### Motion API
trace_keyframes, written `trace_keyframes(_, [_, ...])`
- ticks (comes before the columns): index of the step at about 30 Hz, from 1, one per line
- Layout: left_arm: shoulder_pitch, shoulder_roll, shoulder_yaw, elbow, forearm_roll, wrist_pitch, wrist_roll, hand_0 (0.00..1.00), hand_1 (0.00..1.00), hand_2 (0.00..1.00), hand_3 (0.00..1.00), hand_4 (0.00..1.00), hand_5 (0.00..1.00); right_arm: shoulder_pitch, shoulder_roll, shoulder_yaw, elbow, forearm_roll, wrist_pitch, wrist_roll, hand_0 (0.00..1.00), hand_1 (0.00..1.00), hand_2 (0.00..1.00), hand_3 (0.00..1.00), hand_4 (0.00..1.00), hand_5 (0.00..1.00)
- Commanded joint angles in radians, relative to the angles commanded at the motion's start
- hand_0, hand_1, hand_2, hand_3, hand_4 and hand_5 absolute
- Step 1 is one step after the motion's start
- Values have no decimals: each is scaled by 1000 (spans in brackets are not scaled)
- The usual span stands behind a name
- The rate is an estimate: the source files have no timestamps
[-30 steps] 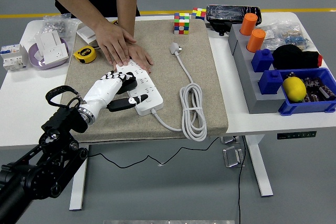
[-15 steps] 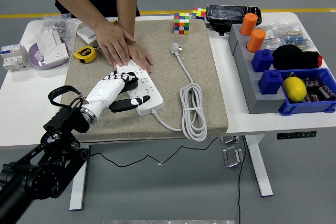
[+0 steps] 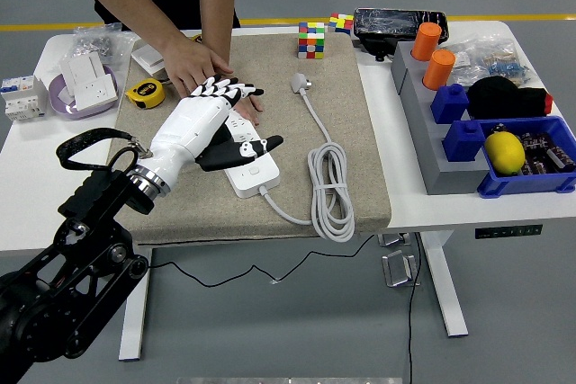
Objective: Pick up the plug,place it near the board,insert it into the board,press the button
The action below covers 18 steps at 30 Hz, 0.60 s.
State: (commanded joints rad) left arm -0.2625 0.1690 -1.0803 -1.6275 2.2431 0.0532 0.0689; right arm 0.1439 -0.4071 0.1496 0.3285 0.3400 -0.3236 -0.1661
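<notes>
— What is laid out on the white bench [image 3: 36, 177]?
— Grey floor is seen all round it. A beige mat [image 3: 351, 146] is spread over the middle, and a white power strip [image 3: 253, 166] is set on the mat, with its white cable [image 3: 329, 193] coiled to the right. The plug [image 3: 300, 84] is found at the cable's far end, lying free on the mat, well apart from the strip and near a colour cube [image 3: 311, 40].

— Where is the left hand [image 3: 205, 120]?
— It is held over the strip's far half. The fingers [image 3: 236, 90] are stretched out and apart, nothing being gripped, with the thumb pointed out to the right above the strip. Whether the strip is touched cannot be told.

— And the person?
— The person's hands [image 3: 191, 65] are pressed down at the strip's far end, partly hidden behind the robot's fingers.

— What else is seen?
— A yellow tape measure [image 3: 145, 93] is placed at the mat's left edge. On the right, two orange cylinders [image 3: 433, 54] are stood on a grey block, and a lemon [image 3: 504, 151] is kept in a blue bin [image 3: 545, 179].
</notes>
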Motion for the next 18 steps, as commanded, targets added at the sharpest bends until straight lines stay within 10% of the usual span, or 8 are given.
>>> trace_keyframes(4, [19, 18, 18, -132, 26, -68, 41, 809, 798, 759, 857, 857, 588, -2, 1, 2, 0, -1, 0, 0, 809, 786, 770, 787, 998, 998])
trace_keyframes(5, [23, 23, 25, -151, 26, -89, 48, 360, 325, 380, 884, 738, 303, -1, 1, 2, 0, -2, 0, 0, 809, 786, 769, 786, 998, 998])
trace_keyframes(18, [18, 35, 43, -151, 26, -212, 70, 210, 75, 152, 862, 575, 130, 4, -2, 7, 1, -3, -1, 0, 809, 786, 770, 786, 998, 998])
